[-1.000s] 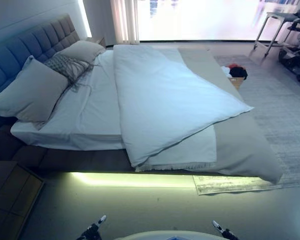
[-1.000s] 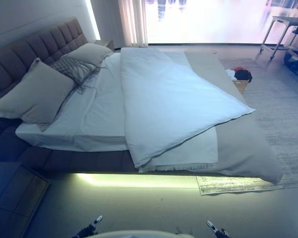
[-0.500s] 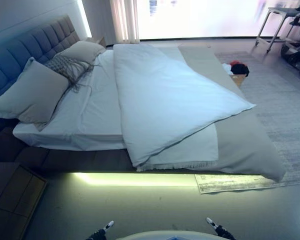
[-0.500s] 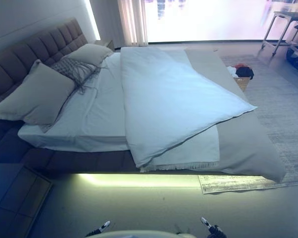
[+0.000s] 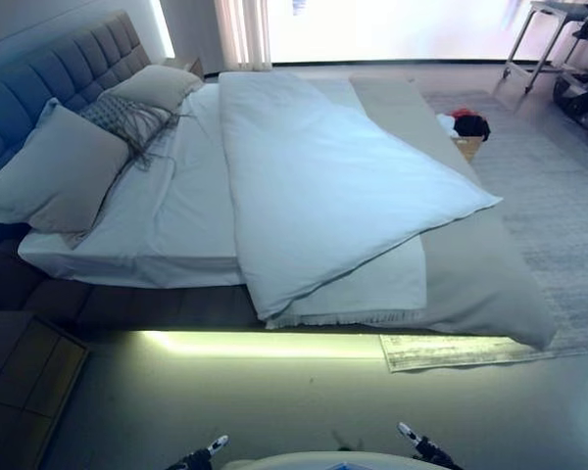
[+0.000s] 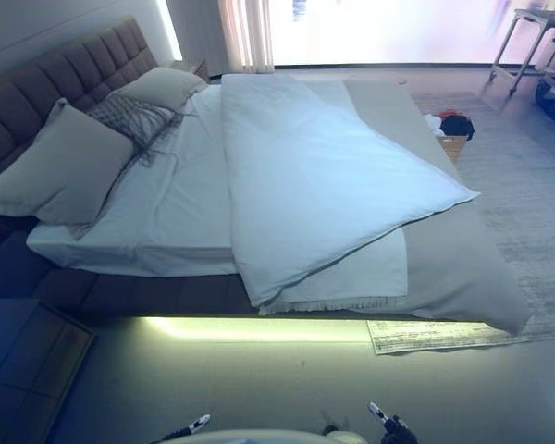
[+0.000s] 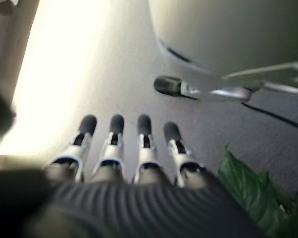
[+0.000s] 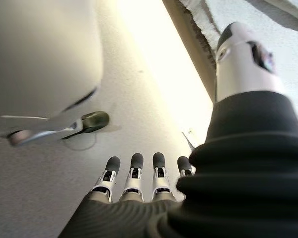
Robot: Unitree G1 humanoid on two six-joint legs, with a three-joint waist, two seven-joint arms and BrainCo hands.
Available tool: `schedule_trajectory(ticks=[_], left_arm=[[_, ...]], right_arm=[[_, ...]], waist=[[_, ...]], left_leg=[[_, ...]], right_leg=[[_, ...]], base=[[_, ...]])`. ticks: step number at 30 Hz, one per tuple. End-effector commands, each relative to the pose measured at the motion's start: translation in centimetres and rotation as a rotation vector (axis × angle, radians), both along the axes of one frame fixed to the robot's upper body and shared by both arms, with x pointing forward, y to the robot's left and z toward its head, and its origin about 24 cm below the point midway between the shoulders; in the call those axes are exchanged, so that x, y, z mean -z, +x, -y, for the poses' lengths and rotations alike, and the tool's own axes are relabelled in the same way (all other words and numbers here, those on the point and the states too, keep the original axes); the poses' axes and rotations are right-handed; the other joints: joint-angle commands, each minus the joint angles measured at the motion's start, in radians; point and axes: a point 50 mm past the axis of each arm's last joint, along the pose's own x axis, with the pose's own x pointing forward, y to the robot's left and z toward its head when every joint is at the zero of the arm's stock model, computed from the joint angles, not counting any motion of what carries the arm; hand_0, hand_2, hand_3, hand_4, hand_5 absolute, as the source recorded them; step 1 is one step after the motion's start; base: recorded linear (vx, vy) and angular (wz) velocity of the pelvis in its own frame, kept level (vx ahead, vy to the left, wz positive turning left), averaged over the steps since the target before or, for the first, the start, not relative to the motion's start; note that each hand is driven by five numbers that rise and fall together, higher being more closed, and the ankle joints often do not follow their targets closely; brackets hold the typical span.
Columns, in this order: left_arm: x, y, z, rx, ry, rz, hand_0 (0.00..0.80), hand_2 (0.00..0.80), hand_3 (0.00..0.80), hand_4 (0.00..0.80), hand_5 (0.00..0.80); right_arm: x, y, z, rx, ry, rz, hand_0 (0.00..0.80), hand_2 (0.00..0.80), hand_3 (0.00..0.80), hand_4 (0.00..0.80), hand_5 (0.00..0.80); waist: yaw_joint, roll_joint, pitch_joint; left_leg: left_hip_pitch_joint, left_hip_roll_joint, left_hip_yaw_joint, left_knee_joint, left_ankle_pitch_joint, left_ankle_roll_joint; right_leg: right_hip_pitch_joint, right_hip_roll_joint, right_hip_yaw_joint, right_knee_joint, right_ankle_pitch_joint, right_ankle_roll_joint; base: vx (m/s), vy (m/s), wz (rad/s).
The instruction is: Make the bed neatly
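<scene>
The bed has a white duvet (image 5: 323, 186) lying askew, folded back in a diagonal flap whose corner points to the right. A white sheet (image 5: 171, 211) is bare on the left half, and a grey cover (image 5: 480, 274) hangs over the right end. Two beige pillows (image 5: 59, 171) (image 5: 157, 86) and a patterned cushion (image 5: 122, 116) lean against the padded headboard (image 5: 49, 78). My left hand (image 7: 124, 148) and right hand (image 8: 139, 178) hang low over the floor, well short of the bed, fingers straight and holding nothing. Only their fingertips show at the bottom of the eye views.
A dark bedside cabinet (image 5: 20, 382) stands at the lower left. A lit strip glows under the bed's near side. A grey rug (image 5: 568, 215) lies to the right, with a basket of red and black clothes (image 5: 464, 132) and a metal trolley (image 5: 539, 29) beyond. Green leaves (image 7: 253, 198) show by my left hand.
The view has tipped slightly, so the bed sits a little higher in the picture. Both hands' fingertips have drifted slightly inward at the bottom edge. The bedding has not moved.
</scene>
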Motion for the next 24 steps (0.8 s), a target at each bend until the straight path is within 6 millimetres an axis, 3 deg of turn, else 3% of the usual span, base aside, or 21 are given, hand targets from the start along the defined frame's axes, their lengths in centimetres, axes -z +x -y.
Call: schedule_trajectory(ticks=[1,3,5,7,9,11,12,14,16,18,24], left_arm=[[-0.2,1.9,-0.1,-0.059,0.028,0.037,0.000,0.000,0.000,0.000,0.000],[-0.2,1.8,-0.2,-0.092,0.024,0.044,0.000,0.000,0.000,0.000,0.000],[-0.2,1.5,-0.2,-0.126,0.013,0.040,0.000,0.000,0.000,0.000,0.000],[-0.1,1.1,-0.2,-0.143,0.008,0.032,0.000,0.000,0.000,0.000,0.000],[-0.1,0.4,-0.4,-0.165,0.007,0.026,0.000,0.000,0.000,0.000,0.000],[-0.1,0.2,-0.5,-0.165,0.016,0.022,0.000,0.000,0.000,0.000,0.000],[-0.1,0.1,-0.6,-0.166,0.022,0.020,0.000,0.000,0.000,0.000,0.000],[-0.1,-0.1,-0.6,-0.171,0.034,0.017,0.000,0.000,0.000,0.000,0.000],[-0.1,-0.2,-0.6,-0.179,0.040,0.014,0.000,0.000,0.000,0.000,0.000],[-0.1,-0.1,-0.8,-0.186,0.045,0.016,0.000,0.000,0.000,0.000,0.000],[-0.4,0.6,-1.7,-0.184,0.072,0.032,0.000,0.000,0.000,0.000,0.000]], right_arm=[[-0.2,3.3,-1.4,-0.090,0.038,0.052,0.000,0.000,0.000,0.000,0.000],[-0.5,4.1,-0.9,-0.137,0.012,0.079,0.000,0.000,0.000,0.000,0.000],[-0.7,4.2,-0.2,-0.146,-0.021,0.067,0.000,0.000,0.000,0.000,0.000],[-0.7,4.0,0.3,-0.139,-0.036,0.059,0.000,0.000,0.000,0.000,0.000],[-0.8,3.7,0.9,-0.129,-0.060,0.049,0.000,0.000,0.000,0.000,0.000],[-0.9,3.5,1.4,-0.125,-0.094,0.042,0.000,0.000,0.000,0.000,0.000],[-0.9,3.4,1.6,-0.131,-0.104,0.038,0.000,0.000,0.000,0.000,0.000],[-0.8,2.8,1.8,-0.097,-0.101,0.028,0.000,0.000,0.000,0.000,0.000],[-0.7,2.1,1.9,-0.066,-0.095,0.016,0.000,0.000,0.000,0.000,0.000],[-0.6,1.4,1.9,-0.041,-0.095,-0.005,0.000,0.000,0.000,0.000,0.000],[-0.3,0.8,0.9,-0.044,-0.040,-0.005,0.000,0.000,0.000,0.000,0.000]], waist=[[-0.031,-0.075,0.045],[-0.020,-0.076,0.079],[-0.003,-0.057,0.111],[0.011,-0.038,0.128],[0.034,-0.012,0.133],[0.063,-0.013,0.131],[0.077,-0.022,0.127],[0.089,-0.030,0.111],[0.085,-0.029,0.096],[0.075,-0.024,0.077],[0.086,-0.033,0.048]], left_leg=[[-0.112,-0.024,-0.019,0.314,-0.003,0.044],[-0.256,0.003,-0.024,0.521,0.096,0.025],[-0.350,-0.012,-0.040,0.573,0.165,0.004],[-0.361,-0.027,-0.040,0.499,0.200,-0.004],[-0.362,-0.017,-0.034,0.289,0.241,-0.009],[-0.365,-0.007,-0.054,0.094,0.266,-0.014],[-0.360,-0.002,-0.061,0.002,0.263,-0.016],[-0.376,0.013,-0.072,-0.050,0.239,-0.024],[-0.364,0.034,-0.045,-0.050,0.230,-0.026],[-0.339,0.043,-0.001,-0.044,0.218,-0.020],[-0.324,0.013,0.010,0.039,0.195,0.015]], right_leg=[[0.005,-0.028,0.010,0.097,-0.040,0.005],[0.002,-0.018,0.017,0.142,-0.061,-0.032],[0.022,-0.002,0.025,0.173,-0.088,-0.043],[0.052,0.017,0.040,0.175,-0.109,-0.037],[0.111,0.048,0.068,0.164,-0.143,-0.021],[0.186,0.054,0.110,0.132,-0.171,-0.005],[0.223,0.044,0.131,0.114,-0.185,0.003],[0.267,0.031,0.152,0.096,-0.209,0.011],[0.292,0.021,0.155,0.088,-0.231,0.018],[0.302,-0.001,0.136,0.099,-0.247,0.034],[0.304,-0.069,0.084,0.133,-0.243,0.071]], base=[[0.013,-0.127,-0.19],[0.022,-0.106,-0.36],[0.120,-0.013,-0.46],[0.227,0.053,-0.33],[0.368,0.087,-0.45],[0.414,0.076,-0.49],[0.383,0.061,-0.32],[0.341,0.086,-0.29],[0.319,0.173,-0.20],[0.324,0.227,-0.07],[0.331,0.233,-0.14]])
